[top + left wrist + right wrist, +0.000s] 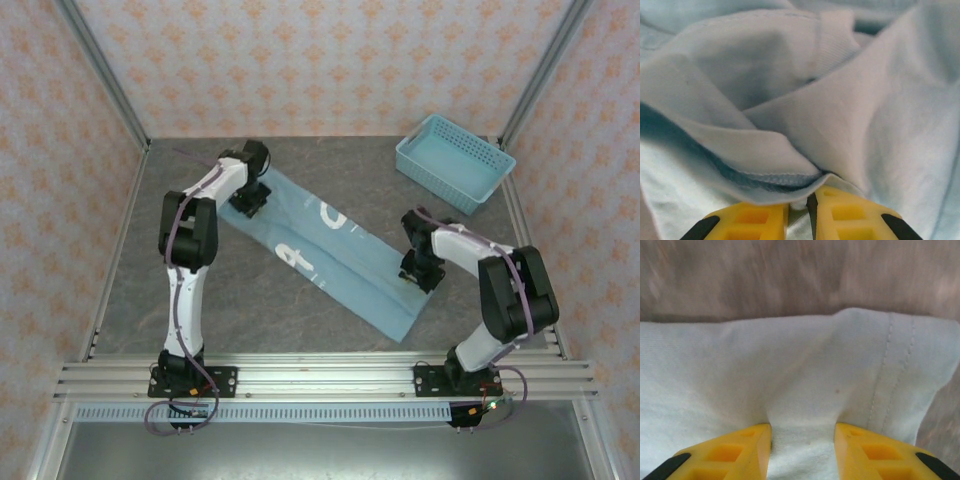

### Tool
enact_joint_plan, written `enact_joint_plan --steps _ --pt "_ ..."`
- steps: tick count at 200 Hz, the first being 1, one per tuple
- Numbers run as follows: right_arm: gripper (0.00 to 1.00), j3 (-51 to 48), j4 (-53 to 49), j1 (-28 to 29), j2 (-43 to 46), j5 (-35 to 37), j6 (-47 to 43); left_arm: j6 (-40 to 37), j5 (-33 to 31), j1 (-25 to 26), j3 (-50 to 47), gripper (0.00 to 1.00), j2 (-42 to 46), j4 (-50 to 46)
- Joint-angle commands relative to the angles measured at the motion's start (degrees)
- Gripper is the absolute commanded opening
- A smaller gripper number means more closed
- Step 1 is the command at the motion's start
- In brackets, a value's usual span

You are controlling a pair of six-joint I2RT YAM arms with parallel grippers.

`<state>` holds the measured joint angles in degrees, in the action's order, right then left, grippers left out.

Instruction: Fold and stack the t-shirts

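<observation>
Only the left claw (pixel 799 212) pinches the t-shirt (pixel 330 250), whose thin folds could slip free if pulled unevenly.

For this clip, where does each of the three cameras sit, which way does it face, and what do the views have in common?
Top external: fixed above and behind the bases, looking down on the table; both arms, the t-shirt folded into a long strip and the basket show.
Left wrist: on the left arm, pointing down at bunched cloth; yellow fingers nearly closed, pinching a fold.
Right wrist: on the right arm, facing the shirt's hemmed edge and blurred table beyond; yellow fingers apart with cloth between.
Shared: all three show the same t-shirt; the overhead view shows each gripper at opposite ends.
</observation>
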<state>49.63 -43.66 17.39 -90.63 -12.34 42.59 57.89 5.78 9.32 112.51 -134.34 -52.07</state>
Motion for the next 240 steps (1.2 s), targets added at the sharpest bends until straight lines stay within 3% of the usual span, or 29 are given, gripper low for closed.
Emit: enact_joint_plan --steps 1,35,67,92,124,148,171,192,217,240 --pt "0.39 -5.23 0.93 4.33 2.47 -5.22 13.00 -2.19 4.43 1.93 13.53 0.21 -10.61 1.21" --pt "0.40 -8.81 6.89 12.90 2.83 -8.74 25.53 0.18 11.26 4.51 36.28 0.24 -25.54 4.72" --pt "0.40 -6.79 11.52 18.62 -1.44 -11.40 32.48 5.03 14.11 6.21 42.73 0.30 -31.28 17.08" --pt "0.41 -3.23 10.48 21.09 -2.74 -10.85 35.13 4.35 11.92 6.60 46.60 0.40 -30.81 19.20" --pt "0.51 0.48 7.98 20.61 0.03 -10.86 35.19 -0.08 8.39 6.49 47.54 0.60 -23.44 17.72" --pt "0.55 4.85 1.80 18.88 3.65 -9.64 31.58 -4.43 6.21 6.73 47.00 0.63 -15.77 9.54" --pt "0.57 7.75 -4.55 14.75 8.75 -5.93 24.34 -7.50 7.29 7.40 35.79 0.62 -5.28 1.40" --pt "0.57 7.49 -6.56 9.92 14.38 -3.32 15.23 -10.57 11.56 9.48 13.14 0.60 8.35 1.01" --pt "0.57 5.18 -5.95 4.52 18.27 -7.04 2.30 -14.41 21.47 12.48 -13.52 0.52 22.37 1.76" --pt "0.56 4.16 -9.75 3.44 18.60 -7.02 -7.54 -17.36 27.41 18.44 -32.08 0.52 33.33 1.97"
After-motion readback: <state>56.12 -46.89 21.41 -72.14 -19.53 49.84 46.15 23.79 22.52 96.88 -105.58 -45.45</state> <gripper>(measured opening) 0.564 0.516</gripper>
